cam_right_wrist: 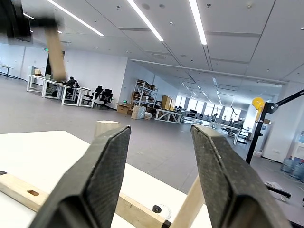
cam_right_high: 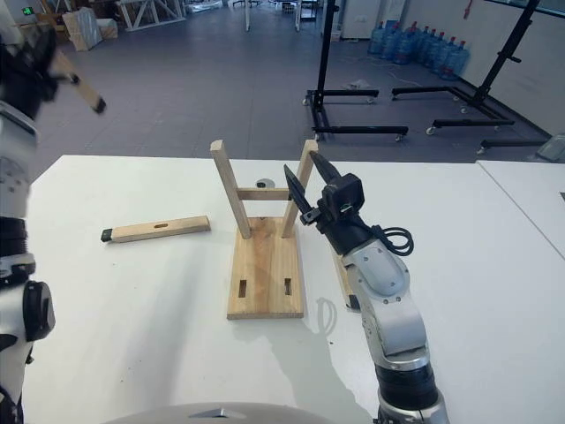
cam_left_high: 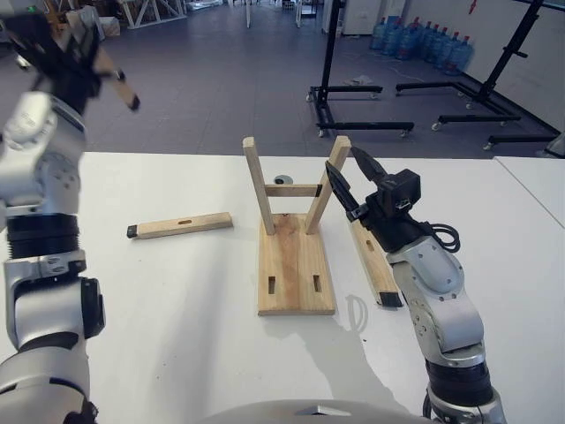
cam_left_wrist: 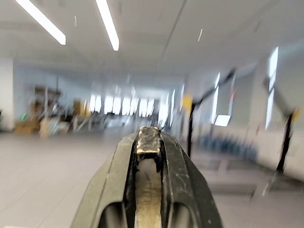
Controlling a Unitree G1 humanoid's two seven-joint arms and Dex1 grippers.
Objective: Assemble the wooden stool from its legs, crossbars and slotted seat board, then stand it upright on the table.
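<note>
Left claw (cam_left_wrist: pixel 149 138): raised high at the far left, above table level; fingers pressed together on a short wooden bar (cam_left_high: pixel 119 81) with a dark end, which juts out past the fingertips

Loose leg (cam_left_high: pixel 181 225): flat on the white table (cam_left_high: pixel 177 353), left of the seat board, slot facing up, dark cap at its left end; well apart from both claws

Seat board (cam_left_high: pixel 296 265): flat at the table's centre; near end has two open slots, left slot (cam_left_high: pixel 271 284) and right slot (cam_left_high: pixel 316 283)

Left standing leg (cam_left_high: pixel 259 185) and right standing leg (cam_left_high: pixel 316 208): set in the board's far end, splaying apart towards their tops, joined by a crossbar (cam_left_high: pixel 294 190)

Round grommet (cam_left_high: pixel 282 179): in the tabletop just behind the crossbar

Right claw (cam_right_wrist: pixel 161 135): fingers spread wide, nothing pinched; level with the upper part of the right standing leg, one finger crossing in front of it; contact cannot be told

Fourth leg (cam_left_high: pixel 375 265): flat on the table just right of the seat board, partly under the right arm, dark cap at its near end
</note>
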